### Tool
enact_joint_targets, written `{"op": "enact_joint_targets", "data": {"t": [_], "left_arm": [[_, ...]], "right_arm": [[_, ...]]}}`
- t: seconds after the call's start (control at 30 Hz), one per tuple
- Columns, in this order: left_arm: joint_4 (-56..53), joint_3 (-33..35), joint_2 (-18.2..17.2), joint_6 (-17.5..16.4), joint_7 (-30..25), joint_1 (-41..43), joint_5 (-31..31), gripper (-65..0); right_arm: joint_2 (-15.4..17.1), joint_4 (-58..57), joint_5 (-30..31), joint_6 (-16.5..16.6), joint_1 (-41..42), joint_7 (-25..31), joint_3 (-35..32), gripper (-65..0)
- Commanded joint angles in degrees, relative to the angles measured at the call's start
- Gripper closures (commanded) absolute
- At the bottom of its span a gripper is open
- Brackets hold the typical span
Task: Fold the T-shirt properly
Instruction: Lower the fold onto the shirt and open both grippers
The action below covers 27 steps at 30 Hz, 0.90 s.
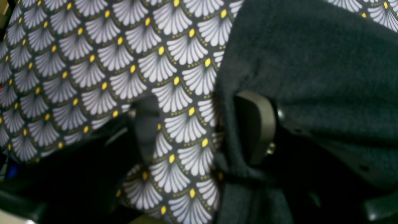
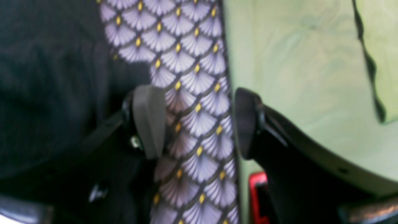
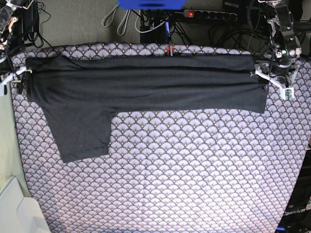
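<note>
The dark charcoal T-shirt lies folded into a long band across the far part of the table, with one sleeve hanging toward the front on the left. My left gripper is at the shirt's right end. In the left wrist view it is open, and the shirt's edge lies between the fingers, against the right finger. My right gripper is at the shirt's left end. In the right wrist view it is open over bare tablecloth, with the shirt just left of it.
The fan-patterned purple-white tablecloth covers the table. Its left edge runs right under my right gripper, with pale green floor beyond. Cables and a power strip lie behind the table. A pale object sits at the front left.
</note>
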Motion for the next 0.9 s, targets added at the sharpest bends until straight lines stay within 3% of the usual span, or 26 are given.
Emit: {"op": "enact_joint_targets", "data": {"t": [0.0, 0.13, 0.3, 0.53, 0.7, 0.87], "left_arm": [[0.03, 0.17, -0.11, -0.12, 4.40, 0.43, -0.34, -40.5], [0.03, 0.17, -0.11, -0.12, 4.49, 0.43, -0.34, -40.5], [0.03, 0.34, 0.07, -0.12, 4.49, 0.43, -0.34, -40.5], [3.28, 0.26, 0.24, -0.12, 4.84, 0.43, -0.34, -40.8], [4.69, 0.43, 0.42, -0.03, 4.93, 0.87, -0.34, -40.8], [4.07, 0.26, 0.42, -0.03, 4.93, 0.96, -0.34, -40.8]], "right_arm": [[1.57, 0.90, 0.79, -0.34, 1.46, 1.70, 0.38, -36.0], [1.74, 0.20, 0.71, -0.34, 6.12, 1.44, -2.34, -36.1], [2.00, -1.56, 0.71, -0.34, 14.56, -3.75, -12.19, -36.1], [2.36, -18.26, 0.71, -0.34, 32.05, -4.89, -24.32, -36.1], [2.36, -36.11, 0.71, -0.34, 44.71, -2.60, -25.73, -36.1], [2.88, -44.64, 0.62, -0.34, 48.75, 2.06, -25.81, -36.1]]}}
